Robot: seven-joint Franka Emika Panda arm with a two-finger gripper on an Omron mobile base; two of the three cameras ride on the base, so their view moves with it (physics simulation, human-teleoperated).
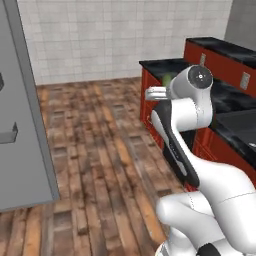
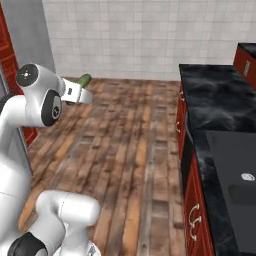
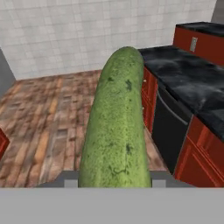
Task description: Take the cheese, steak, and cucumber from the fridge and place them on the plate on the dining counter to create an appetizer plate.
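My gripper [image 3: 114, 180] is shut on the cucumber [image 3: 116, 127], a dark green rounded cylinder that runs lengthwise away from the hand, out over the wooden floor. In the right base view the cucumber's tip [image 2: 84, 80] sticks out beyond the white hand [image 2: 75, 94]. From the left base view a bit of green [image 1: 166, 79] shows behind the arm's wrist. The grey fridge [image 1: 25, 125] stands at the left edge, well away from the gripper. The cheese, the steak, the plate and the dining counter are out of view.
Black-topped red cabinets with drawer handles [image 1: 220, 105] [image 2: 215, 115] [image 3: 192, 74] run along the right. A dark appliance front [image 3: 168, 127] sits under that top. Open wooden floor [image 1: 100, 150] lies between fridge and cabinets, with a tiled wall [image 2: 140, 35] behind.
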